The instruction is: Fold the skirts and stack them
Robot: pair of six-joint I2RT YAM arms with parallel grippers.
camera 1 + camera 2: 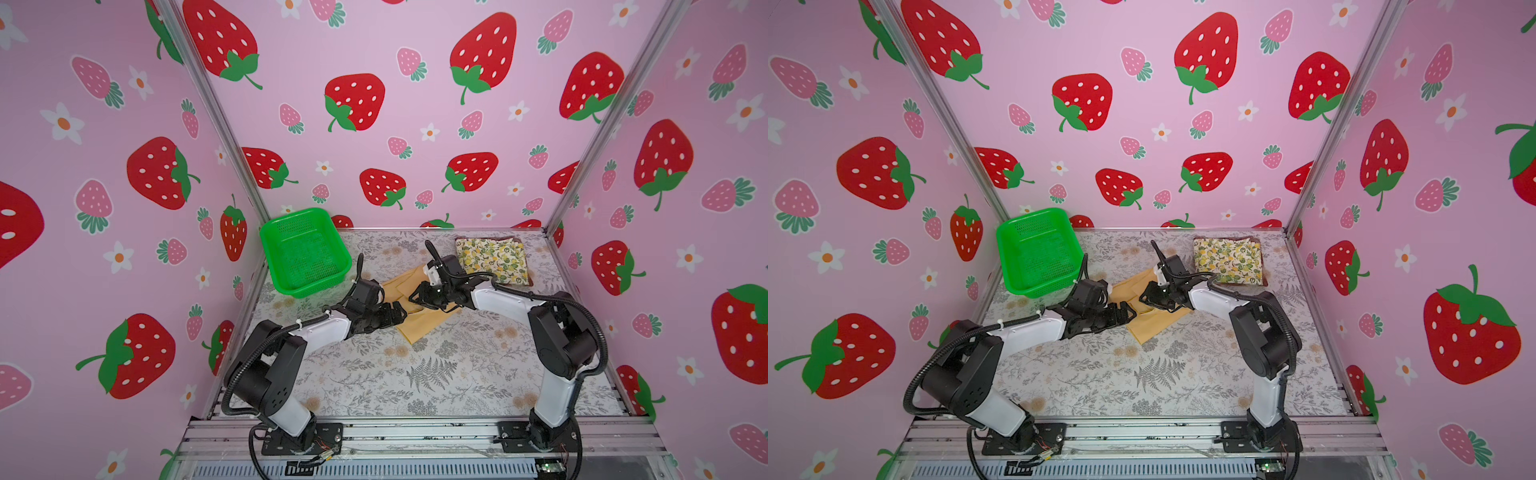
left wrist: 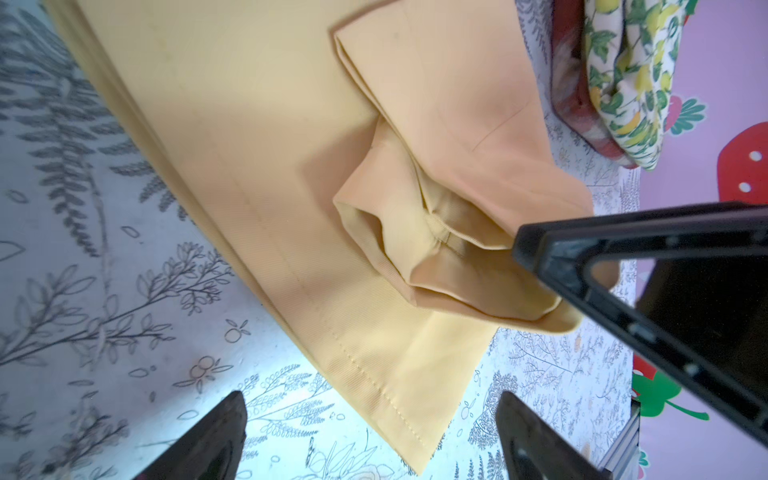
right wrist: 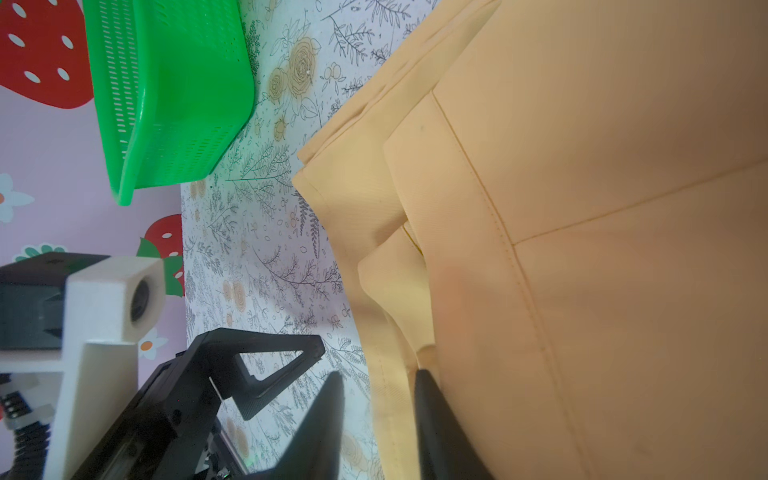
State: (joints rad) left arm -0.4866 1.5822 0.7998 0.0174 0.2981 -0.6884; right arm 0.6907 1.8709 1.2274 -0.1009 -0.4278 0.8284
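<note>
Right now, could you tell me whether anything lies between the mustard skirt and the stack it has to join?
Nothing lies on the table between the mustard skirt and the lemon skirt; only the right arm reaches over that gap.

Bright even light, soft shadows; wrist cams close-up.

plain mustard skirt [image 1: 419,327], lemon-print skirt [image 1: 492,259], grn basket [image 1: 305,253].

Mustard skirt [image 1: 419,328]: plain yellow, lies mid-table, partly folded, one flap doubled over with a puckered corner on top. Lemon-print skirt [image 1: 492,257]: folded pad, far right of table, stacked on the plaid skirt [image 2: 567,99]; only its red-brown edge shows.
</note>
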